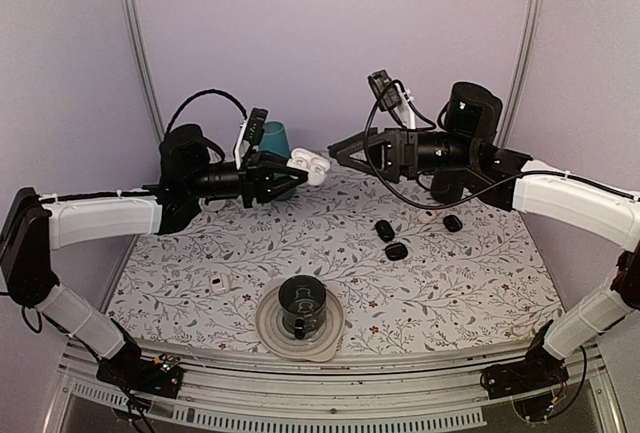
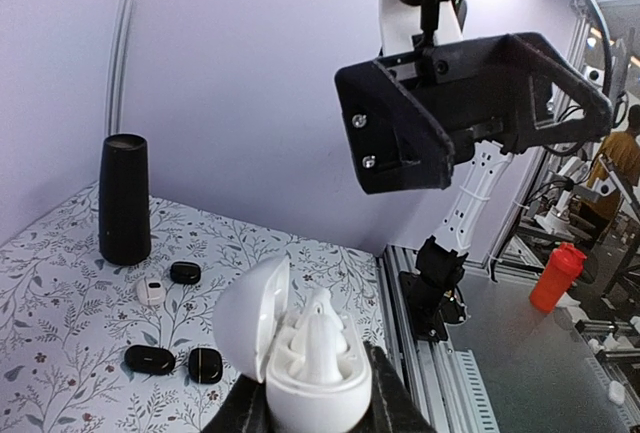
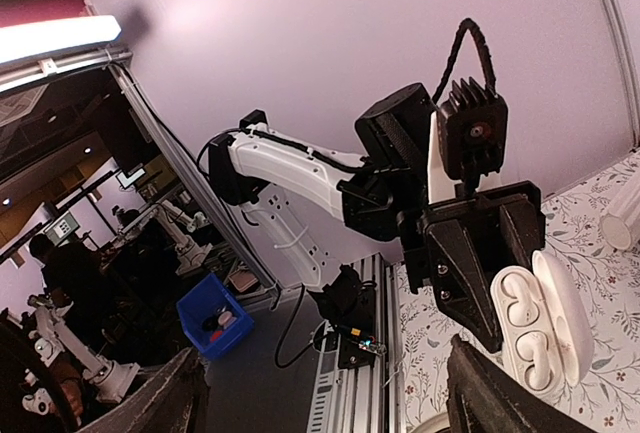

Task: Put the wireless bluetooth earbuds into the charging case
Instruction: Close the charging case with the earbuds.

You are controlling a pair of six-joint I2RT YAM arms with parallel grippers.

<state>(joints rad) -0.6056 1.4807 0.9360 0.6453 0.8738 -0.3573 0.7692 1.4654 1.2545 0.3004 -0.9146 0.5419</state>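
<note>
**Open case held aloft, facing the free right fingers**

The case (image 1: 310,166) is held clear of the surface (image 1: 450,283), at upper centre of the top view. It is clenched at its base by the left fingers (image 3: 465,273). The right fingers (image 3: 495,403) are spread wide, and nothing is seen between them. In the top view they stand just right of the case, near it but apart.

From the right wrist view, the case lies off to the right of the right fingers. Its long axis is upright, the lid is swung open to the right, and the wells are turned toward them. The shell is glossy white plastic, rounded and smooth, and is judged slippery.

White earbuds (image 3: 522,325) appear to sit in the wells; full seating cannot be confirmed. Any press is judged to need alignment with the wells, against the left grip.
</note>
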